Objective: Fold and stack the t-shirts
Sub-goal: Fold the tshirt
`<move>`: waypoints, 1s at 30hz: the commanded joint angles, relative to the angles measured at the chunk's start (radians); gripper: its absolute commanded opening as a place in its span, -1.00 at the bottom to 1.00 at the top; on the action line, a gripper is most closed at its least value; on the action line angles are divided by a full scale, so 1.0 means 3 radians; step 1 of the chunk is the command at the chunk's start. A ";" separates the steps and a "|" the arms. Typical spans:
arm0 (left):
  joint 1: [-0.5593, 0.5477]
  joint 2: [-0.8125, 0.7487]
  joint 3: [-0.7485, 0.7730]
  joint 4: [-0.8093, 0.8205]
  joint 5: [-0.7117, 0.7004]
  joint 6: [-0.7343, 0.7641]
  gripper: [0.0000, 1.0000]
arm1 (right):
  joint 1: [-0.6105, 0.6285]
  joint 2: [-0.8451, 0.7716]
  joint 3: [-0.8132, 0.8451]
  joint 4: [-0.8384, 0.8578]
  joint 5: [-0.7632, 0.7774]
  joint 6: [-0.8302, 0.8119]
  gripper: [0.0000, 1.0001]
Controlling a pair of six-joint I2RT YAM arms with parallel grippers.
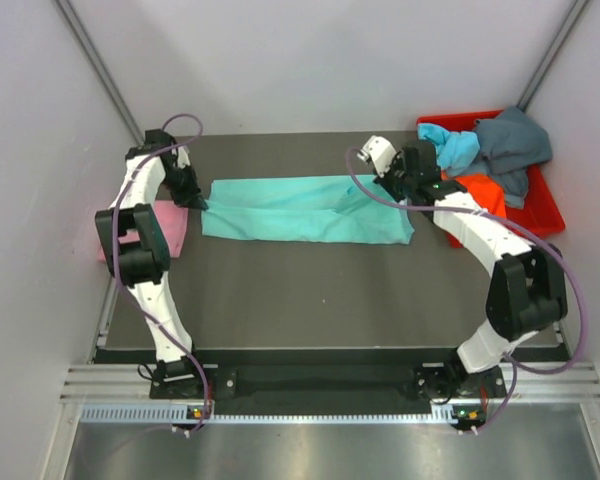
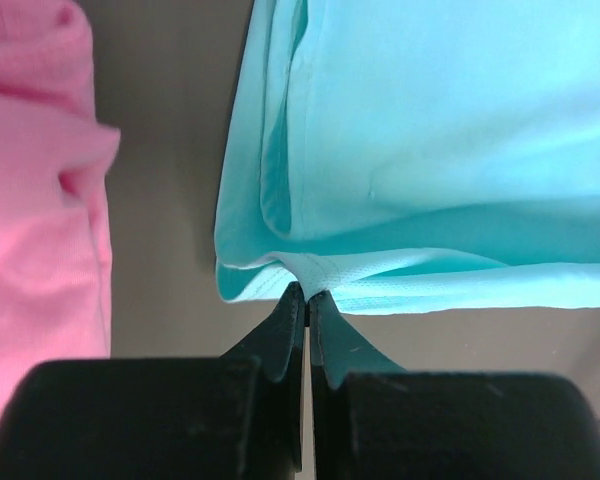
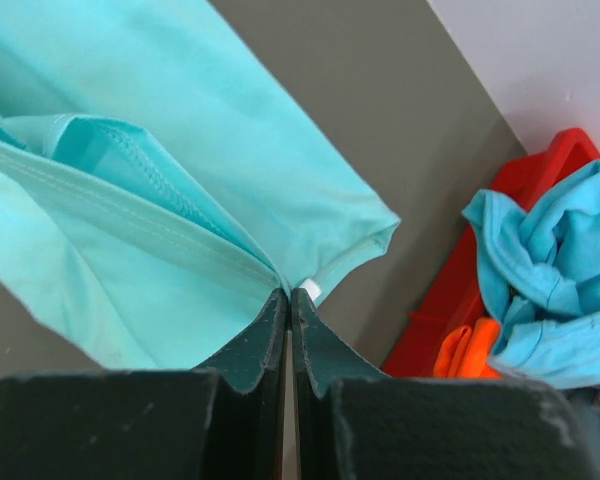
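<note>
At both fingertips: teal t-shirt (image 1: 300, 208) pinched at opposite ends, laid out long across the table (image 1: 310, 290).
Jaws of left gripper (image 2: 307, 297) closed tight on a folded hem corner; right gripper (image 3: 288, 293) likewise clamped on the far end, at a stitched hem. Shirt lies as a long band between them, probably held this way so the fold stays square for the next crease. Just left, apart from it, lies the pink t-shirt (image 2: 30, 200). Heaped in the red bin (image 1: 552, 215): light blue t-shirt (image 3: 550, 270), orange t-shirt (image 3: 465, 350), dark grey-blue t-shirt (image 1: 515, 140), not yet folded. No brand, label or writing legible.
</note>
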 commanded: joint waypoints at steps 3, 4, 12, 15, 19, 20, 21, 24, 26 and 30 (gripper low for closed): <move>-0.0072 0.0218 0.0353 0.0101 -0.0070 0.0071 -1.00 | -0.0059 0.0354 0.0391 0.0286 0.0103 -0.0007 -1.00; -0.0082 0.0254 0.0419 0.0107 -0.0096 0.0081 -1.00 | -0.0064 0.0415 0.0432 0.0297 0.0113 -0.0012 -1.00; -0.0144 0.0535 0.0665 0.0142 -0.0213 0.0117 -1.00 | -0.0089 0.0912 0.0719 0.0404 0.0256 -0.0120 -1.00; -0.0144 0.0602 0.0721 0.0158 -0.0239 0.0112 -1.00 | -0.0100 0.1009 0.0760 0.0450 0.0276 -0.0125 -1.00; -0.0138 0.0653 0.0798 0.0183 -0.0265 0.0102 -1.00 | -0.0105 0.1086 0.0811 0.0496 0.0374 -0.0110 -1.00; -0.0138 0.0669 0.0808 0.0188 -0.0275 0.0102 -1.00 | -0.0105 0.1121 0.0826 0.0511 0.0379 -0.0110 -1.00; -0.0143 0.0684 0.0813 0.0193 -0.0290 0.0097 -1.00 | -0.0105 0.1137 0.0837 0.0527 0.0384 -0.0110 -1.00; -0.0144 0.0710 0.0824 0.0214 -0.0321 0.0087 -1.00 | -0.0105 0.1213 0.0867 0.0562 0.0399 -0.0115 -1.00; -0.0144 0.0720 0.0829 0.0214 -0.0336 0.0082 -1.00 | -0.0090 0.1264 0.0888 0.0593 0.0404 -0.0135 -1.00; -0.0149 0.0700 0.0824 0.0224 -0.0362 0.0076 -0.98 | -0.0069 0.1290 0.0898 0.0639 0.0425 -0.0125 -1.00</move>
